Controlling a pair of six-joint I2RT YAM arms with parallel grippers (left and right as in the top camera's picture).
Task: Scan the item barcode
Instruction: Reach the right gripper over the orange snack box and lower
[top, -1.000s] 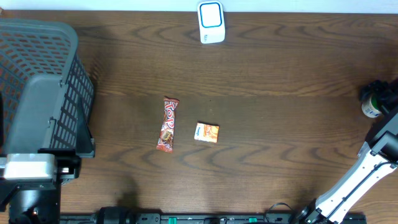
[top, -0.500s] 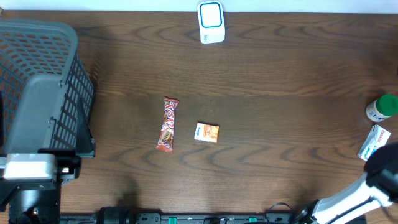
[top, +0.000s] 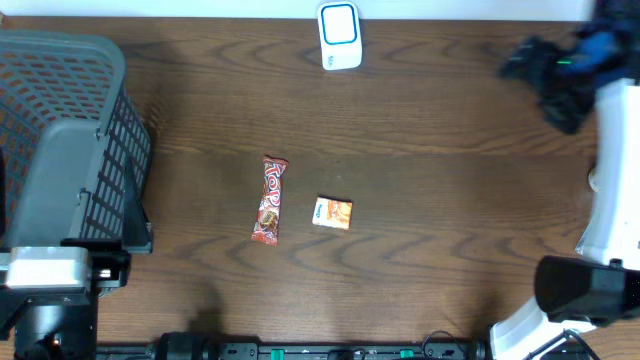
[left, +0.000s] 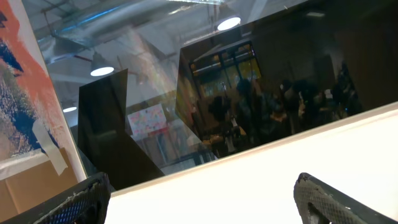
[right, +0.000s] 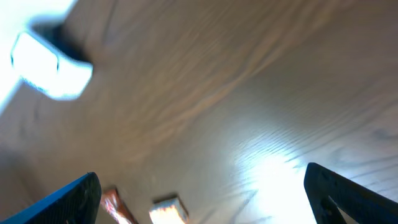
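Two items lie mid-table: a red candy bar (top: 269, 200) and, just to its right, a small orange and white box (top: 332, 213). A white barcode scanner (top: 339, 36) stands at the back edge. My right gripper (top: 548, 72) hovers blurred over the back right of the table, far from both items. Its wrist view is blurred too, with the jaws wide open and empty (right: 202, 193), the scanner (right: 50, 65) at upper left and the box (right: 169, 210) and candy bar (right: 117, 208) low between the fingers. My left gripper (left: 202, 196) is open, empty and pointing up at the room.
A grey mesh basket (top: 60, 90) fills the left side of the table, with the left arm's body (top: 55, 270) below it. The right arm's white link (top: 612, 170) runs along the right edge.
The right arm has swung up from the lower right edge to the back right corner, covering the things at the right edge. The left arm and both items have not moved.
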